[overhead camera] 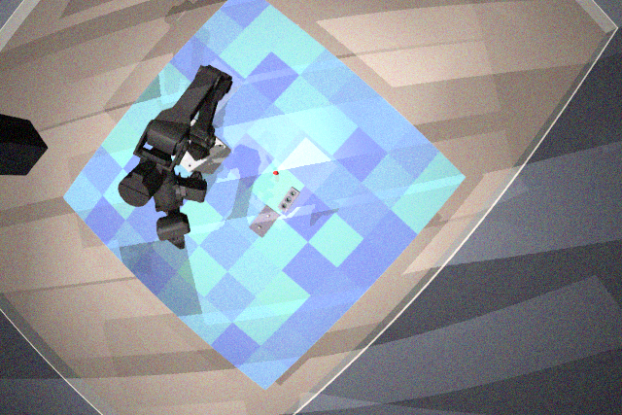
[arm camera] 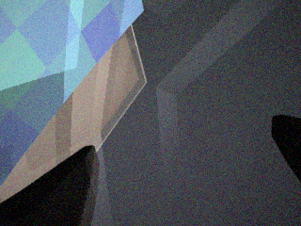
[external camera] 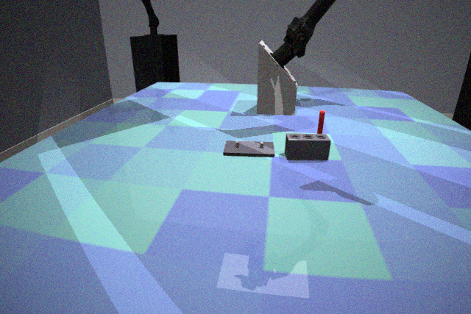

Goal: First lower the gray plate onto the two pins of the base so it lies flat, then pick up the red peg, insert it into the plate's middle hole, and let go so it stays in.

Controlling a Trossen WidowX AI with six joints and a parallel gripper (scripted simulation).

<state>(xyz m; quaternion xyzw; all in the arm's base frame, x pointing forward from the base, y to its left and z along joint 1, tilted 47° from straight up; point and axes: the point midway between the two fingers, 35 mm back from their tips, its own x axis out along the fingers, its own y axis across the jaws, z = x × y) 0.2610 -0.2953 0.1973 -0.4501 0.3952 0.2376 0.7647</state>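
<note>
The gray plate [overhead camera: 288,202] [external camera: 307,150], a thick block with three holes in a row on top, rests on the mat beside the base. The flat gray base [overhead camera: 263,222] [external camera: 249,151] lies on the mat with two short light pins sticking up, nothing on them. The red peg [overhead camera: 275,172] [external camera: 321,122] stands upright; its lower part is hidden behind the plate in the exterior view. My gripper [overhead camera: 193,220] [arm camera: 186,140] is open and empty, raised well away from all three parts. It is out of view in the exterior view.
The arm's wedge-shaped mount [external camera: 275,92] stands on the checkered blue and green mat [overhead camera: 336,239] [external camera: 323,234], on the far side of the parts in the exterior view. A second dark arm on a black pedestal [external camera: 154,61] stands beyond the mat.
</note>
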